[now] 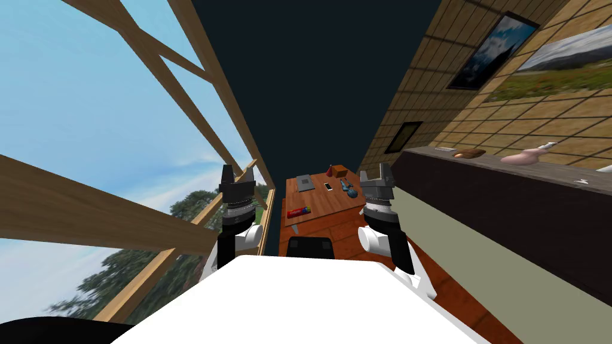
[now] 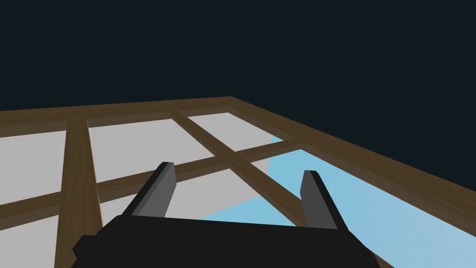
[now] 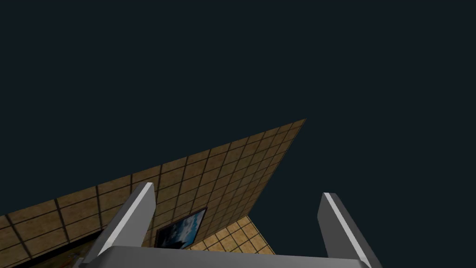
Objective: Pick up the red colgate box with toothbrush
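The red Colgate box (image 1: 299,211) lies flat by the table's (image 1: 326,206) near left edge, well apart from the left gripper (image 1: 237,175) and right gripper (image 1: 375,174), both raised with jaws apart. We judge it light, stiff yet crushable; grip across its narrow sides

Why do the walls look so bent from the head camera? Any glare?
Head view: the wide lens splays the window beams and tiled wall towards the corners; the table and red box look tiny. Left wrist view: the open left gripper looks matte, no glare. Right wrist view: the open right gripper has bright finger edges under even light.
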`<state>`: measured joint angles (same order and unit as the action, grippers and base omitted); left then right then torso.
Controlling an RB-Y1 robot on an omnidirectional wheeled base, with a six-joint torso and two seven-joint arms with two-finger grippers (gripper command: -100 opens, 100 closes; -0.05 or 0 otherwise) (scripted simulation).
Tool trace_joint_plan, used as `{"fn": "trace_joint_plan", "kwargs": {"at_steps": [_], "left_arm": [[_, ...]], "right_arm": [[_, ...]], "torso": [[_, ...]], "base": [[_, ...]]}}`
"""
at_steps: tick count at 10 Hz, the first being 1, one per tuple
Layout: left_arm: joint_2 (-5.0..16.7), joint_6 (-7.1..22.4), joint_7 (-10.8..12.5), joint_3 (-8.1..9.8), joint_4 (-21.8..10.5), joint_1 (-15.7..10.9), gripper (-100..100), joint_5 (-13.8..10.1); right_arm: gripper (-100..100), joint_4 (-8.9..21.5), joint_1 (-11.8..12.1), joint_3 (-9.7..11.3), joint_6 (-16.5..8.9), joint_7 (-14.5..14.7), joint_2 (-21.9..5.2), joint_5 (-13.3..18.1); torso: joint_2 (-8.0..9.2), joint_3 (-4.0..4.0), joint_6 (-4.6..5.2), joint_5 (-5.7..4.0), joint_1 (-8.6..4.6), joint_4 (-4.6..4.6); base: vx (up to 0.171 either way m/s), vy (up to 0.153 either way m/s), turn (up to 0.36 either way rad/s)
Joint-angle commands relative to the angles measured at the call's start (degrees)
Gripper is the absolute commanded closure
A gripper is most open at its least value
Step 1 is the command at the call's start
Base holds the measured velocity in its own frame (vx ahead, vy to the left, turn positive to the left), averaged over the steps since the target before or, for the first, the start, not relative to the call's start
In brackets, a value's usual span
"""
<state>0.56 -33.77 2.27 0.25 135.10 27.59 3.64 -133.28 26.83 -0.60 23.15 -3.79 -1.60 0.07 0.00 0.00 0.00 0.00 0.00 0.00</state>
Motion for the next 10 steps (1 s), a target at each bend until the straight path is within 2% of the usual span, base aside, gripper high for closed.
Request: {"fn": "trace_joint_plan", "kwargs": {"at_steps": [1,3,6,7,8,10], "left_arm": [[1.7,0.8,0.2,0.29,-0.4,0.2,-100,-0.7],[4.1,2.6,0.7,0.93,-1.2,0.7,-100,-2.3],[7.1,6.9,1.9,2.41,-3.1,2.0,-100,-6.2],[7.9,8.4,2.4,3.01,-3.9,2.5,-100,-7.9],[7.9,8.6,2.4,3.01,-3.9,2.5,-100,-7.9],[9.4,12.2,3.6,4.35,-5.6,3.8,-100,-11.7]], "right_arm": [[0,0.0,0.0,0.0,0.0,0.0,0.0,0.0],[0,0.0,0.0,0.0,0.0,0.0,0.0,0.0],[0,0.0,0.0,0.0,0.0,0.0,0.0,0.0],[0,0.0,0.0,0.0,0.0,0.0,0.0,0.0],[0,0.0,0.0,0.0,0.0,0.0,0.0,0.0],[0,0.0,0.0,0.0,0.0,0.0,0.0,0.0]], "torso": [[0.0,0.0,0.0,0.0,0.0,0.0],[0.05,0.02,0.02,-0.01,-0.07,0.01],[0.15,0.08,0.03,-0.05,-0.21,0.03],[0.17,0.1,0.02,-0.05,-0.22,0.04],[0.15,0.09,0.02,-0.06,-0.25,0.03],[0.11,0.07,0.02,-0.04,-0.18,0.03]], "base": [[-0.006,-0.012,-0.078],[-0.021,-0.03,-0.139],[-0.039,-0.058,-0.201],[-0.029,-0.072,-0.243],[-0.021,-0.048,-0.071],[-0.026,-0.06,-0.267]]}}
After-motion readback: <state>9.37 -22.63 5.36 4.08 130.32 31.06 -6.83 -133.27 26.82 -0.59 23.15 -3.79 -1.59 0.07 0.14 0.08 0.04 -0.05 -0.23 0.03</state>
